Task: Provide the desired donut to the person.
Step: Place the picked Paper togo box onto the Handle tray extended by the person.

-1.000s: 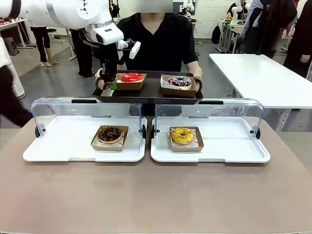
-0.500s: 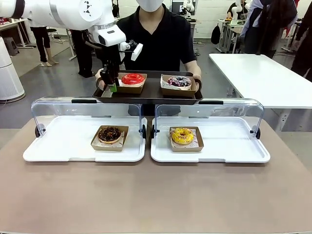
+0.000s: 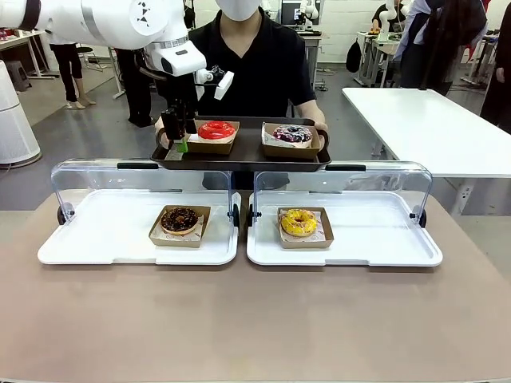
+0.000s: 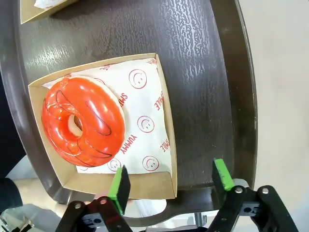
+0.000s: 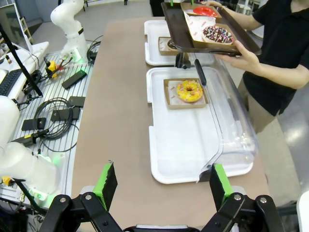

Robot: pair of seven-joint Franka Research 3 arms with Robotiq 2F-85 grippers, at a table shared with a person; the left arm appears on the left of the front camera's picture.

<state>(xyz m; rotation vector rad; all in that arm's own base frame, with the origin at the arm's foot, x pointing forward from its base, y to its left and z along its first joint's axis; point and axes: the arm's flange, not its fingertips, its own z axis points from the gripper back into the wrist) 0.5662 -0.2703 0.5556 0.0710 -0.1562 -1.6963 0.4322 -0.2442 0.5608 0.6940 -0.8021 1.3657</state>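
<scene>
The person in a black T-shirt holds a dark serving tray over the far side of the table. On it sit a red glazed donut and a dark sprinkled donut, each in a cardboard box. My left gripper hangs at the tray's left end, beside the red donut's box. In the left wrist view the red donut lies in its paper-lined box, and my left gripper is open, its green pads apart around the box's near corner. My right gripper is open above the table's right end.
Two white display trays with raised clear lids stand on the brown table: the left tray holds a chocolate donut, the right tray a yellow donut. A white table stands at the back right, with other people behind it.
My left gripper has opened, letting go of the red donut's box on the person's tray. The tray has stayed at about the same height.
</scene>
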